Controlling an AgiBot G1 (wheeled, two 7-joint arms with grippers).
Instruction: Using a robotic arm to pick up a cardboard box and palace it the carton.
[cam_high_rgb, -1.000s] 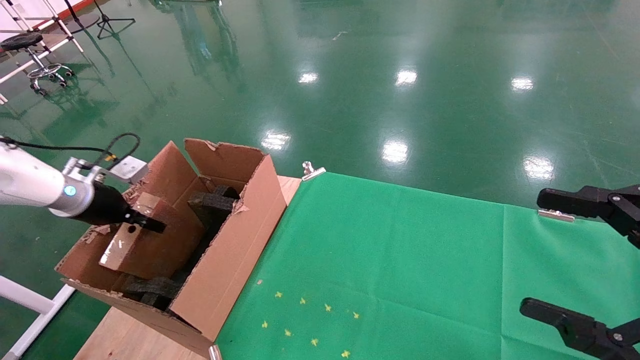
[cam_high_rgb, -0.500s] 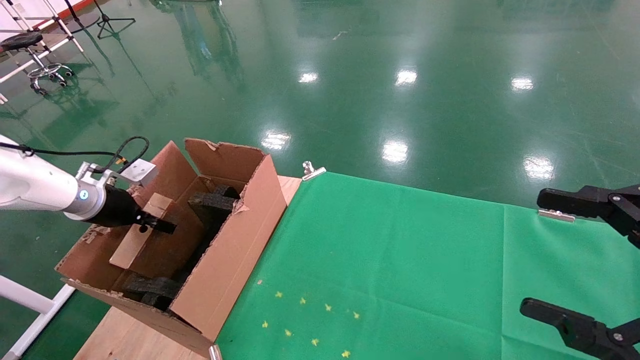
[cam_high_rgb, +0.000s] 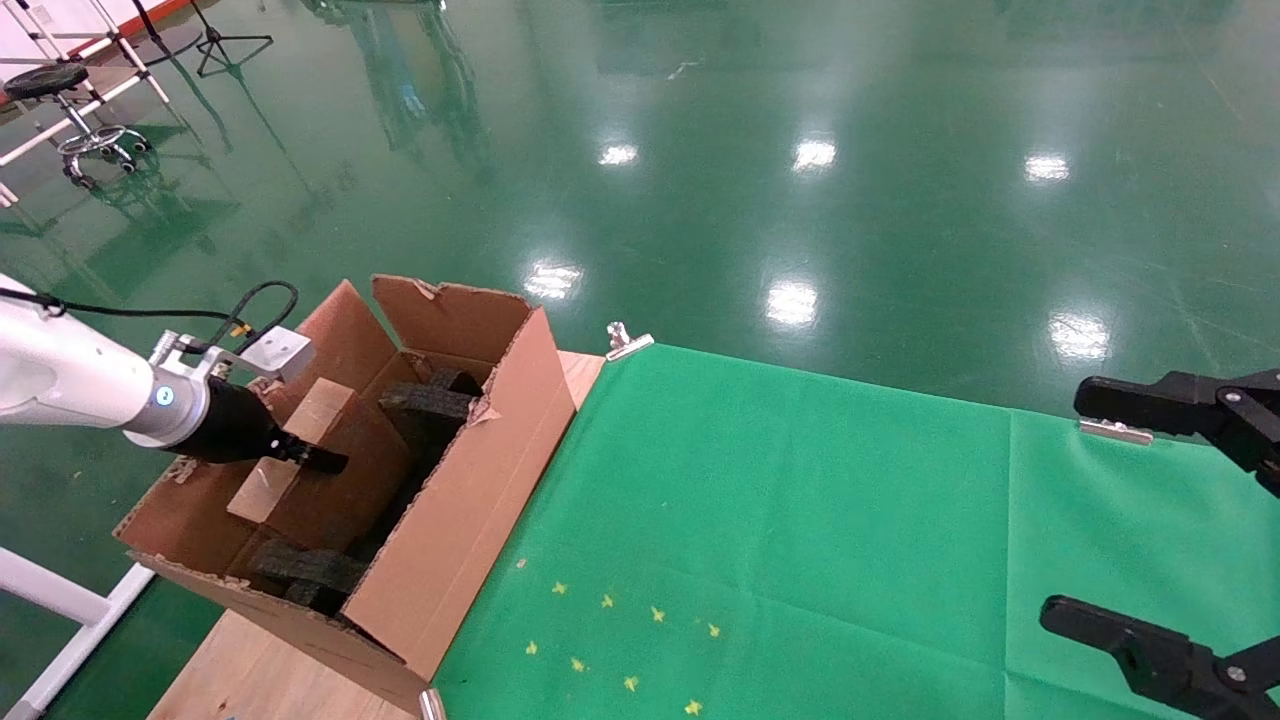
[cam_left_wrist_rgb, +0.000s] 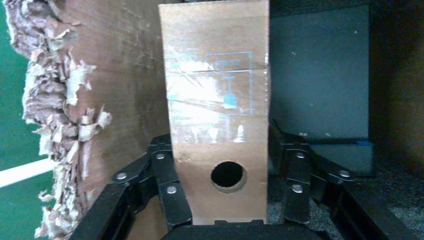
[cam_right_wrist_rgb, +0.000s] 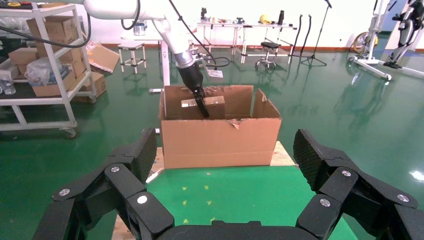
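Head view: the carton (cam_high_rgb: 455, 500) stands at the left end of the table, four flaps up, edges torn. The robotic arm (cam_high_rgb: 75, 385) reaches in from the left over the near-left flap, its left gripper (cam_high_rgb: 300, 458) clamped on the cardboard box (cam_high_rgb: 290, 450). The box is inside the carton, tilted, close against the left wall. Room is tight: flap on one side, black foam pieces (cam_high_rgb: 430, 405) on the other, more foam (cam_high_rgb: 305, 570) at the near end.

Left wrist view: fingers (cam_left_wrist_rgb: 167, 187) press both long sides of the box (cam_left_wrist_rgb: 215, 125); the torn carton wall (cam_left_wrist_rgb: 85, 100) lies just beside it, a dark foam block (cam_left_wrist_rgb: 320, 70) on the far side.

Change from a second ago: the box has dropped deeper into the carton and turned edge-on, showing less of its broad face. The arm has shifted slightly right and lower. The carton has stayed where it was.

Right gripper (cam_high_rgb: 1180, 520) hangs over the right end of the green cloth (cam_high_rgb: 800, 520), spread wide, nothing in it. That whole side of the table is open. Right wrist view shows the carton (cam_right_wrist_rgb: 220, 135) face-on with the arm (cam_right_wrist_rgb: 165, 30) dipping in.

Count: one box, one carton, two grippers, two silver clips (cam_high_rgb: 625, 342) seen on the cloth's far edge.
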